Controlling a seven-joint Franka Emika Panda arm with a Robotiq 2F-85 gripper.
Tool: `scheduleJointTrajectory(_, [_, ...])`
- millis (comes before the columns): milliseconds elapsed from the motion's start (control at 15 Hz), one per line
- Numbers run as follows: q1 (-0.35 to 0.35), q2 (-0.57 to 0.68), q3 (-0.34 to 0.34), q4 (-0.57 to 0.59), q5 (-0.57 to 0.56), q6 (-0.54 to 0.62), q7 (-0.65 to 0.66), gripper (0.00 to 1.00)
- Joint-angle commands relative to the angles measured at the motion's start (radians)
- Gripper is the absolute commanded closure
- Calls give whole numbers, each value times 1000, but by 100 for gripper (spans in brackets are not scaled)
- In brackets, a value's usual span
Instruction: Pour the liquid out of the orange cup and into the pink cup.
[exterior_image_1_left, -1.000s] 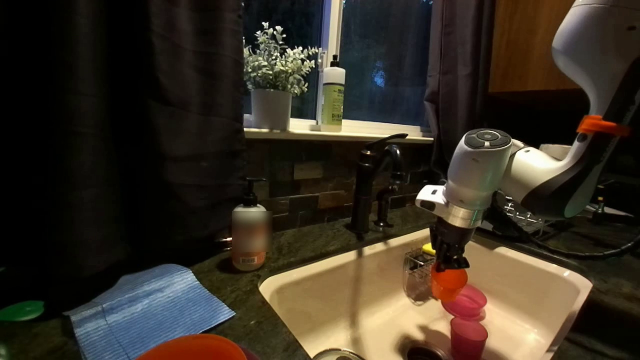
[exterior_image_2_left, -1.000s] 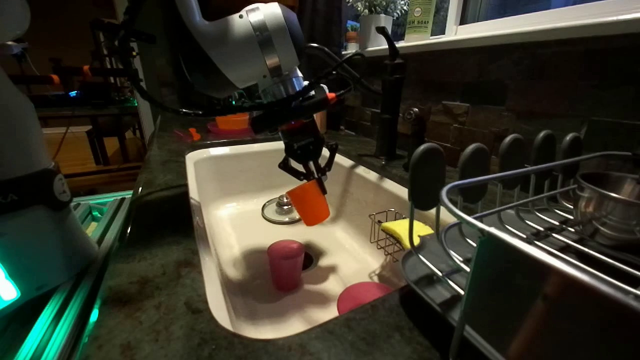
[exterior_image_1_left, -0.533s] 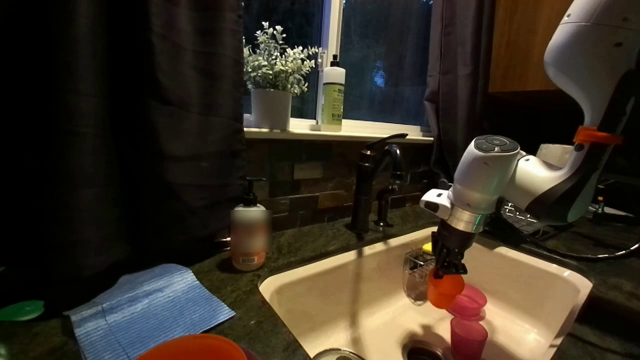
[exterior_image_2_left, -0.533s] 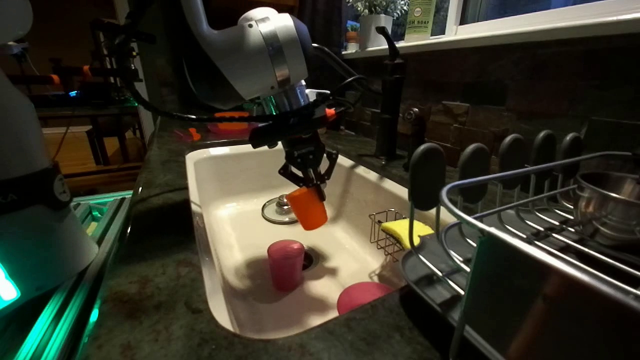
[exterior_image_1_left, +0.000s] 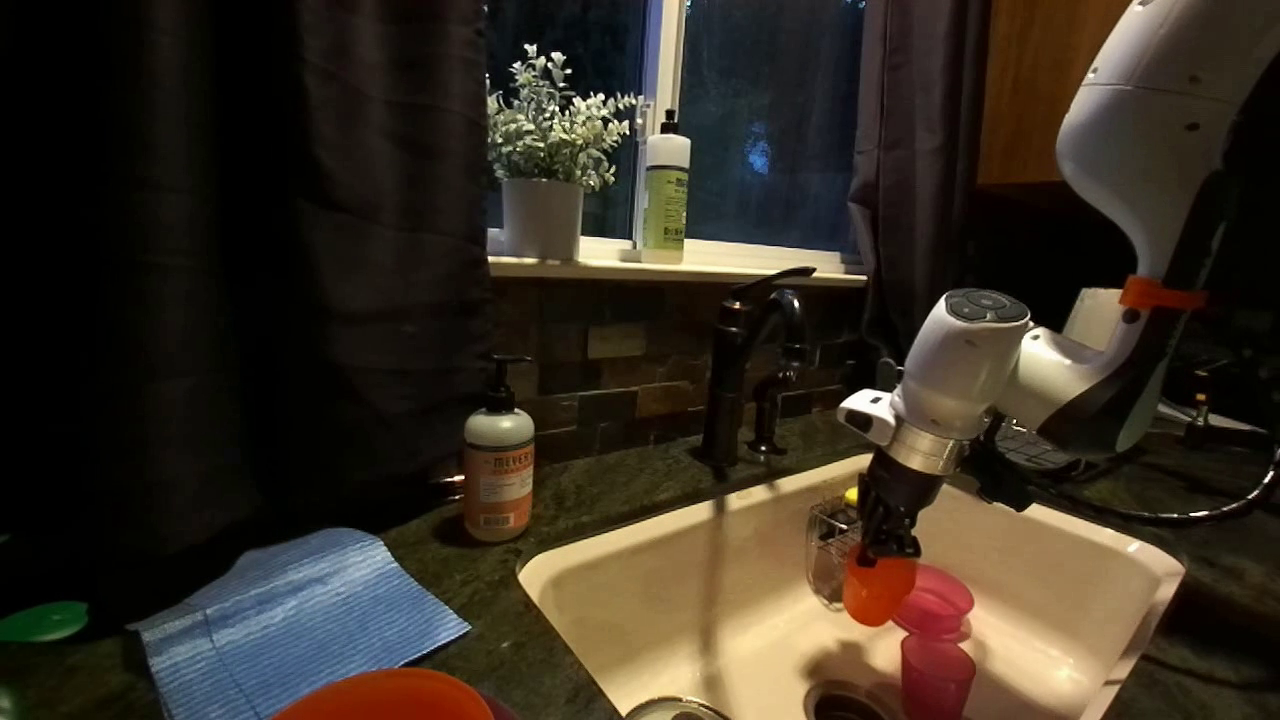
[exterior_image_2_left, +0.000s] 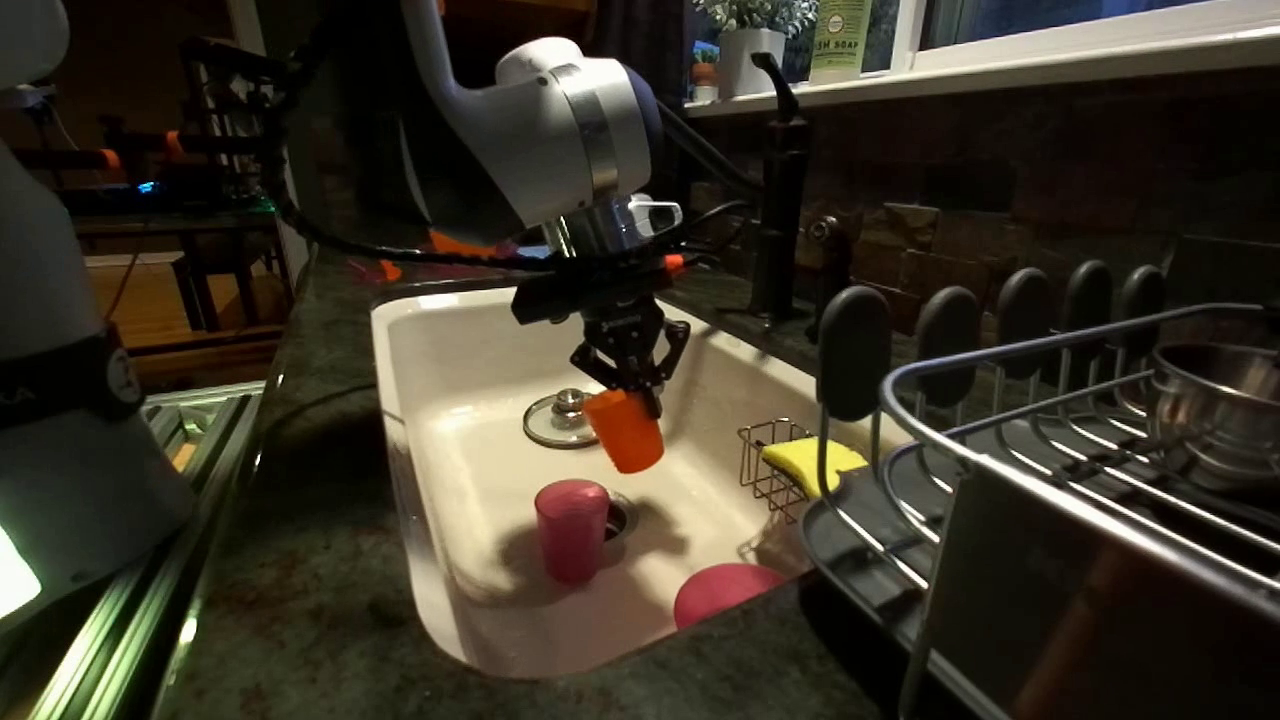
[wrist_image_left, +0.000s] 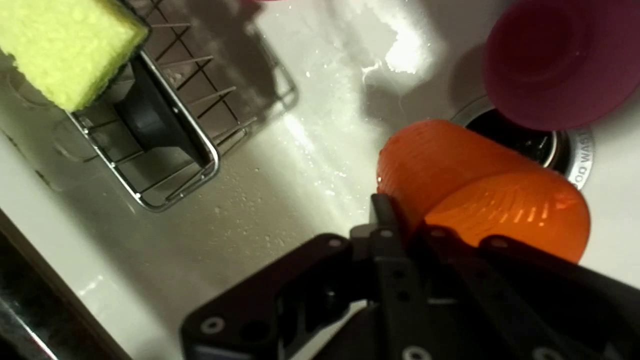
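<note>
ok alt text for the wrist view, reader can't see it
A robot hand grips a tilted orange cup, mouth toward lower right, over the sink floor. Upper right, a pink cup partly hides the drain; upper left are a yellow sponge and wire caddy.

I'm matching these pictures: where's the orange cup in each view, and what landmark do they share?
In an exterior view: orange cup lower right, above and left of the pink cup.
In an exterior view: orange cup just below centre, above and right of the pink cup.
In the wrist view: orange cup right of centre, below and left of the pink cup.
Shared landmark: the pink cup.
</note>
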Motion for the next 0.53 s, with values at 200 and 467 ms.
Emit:
scheduleJointTrajectory(200, [-29, 107, 1, 97, -142, 76, 122, 99])
scheduleJointTrajectory(467, [-61, 166, 6, 128, -194, 127, 150, 99])
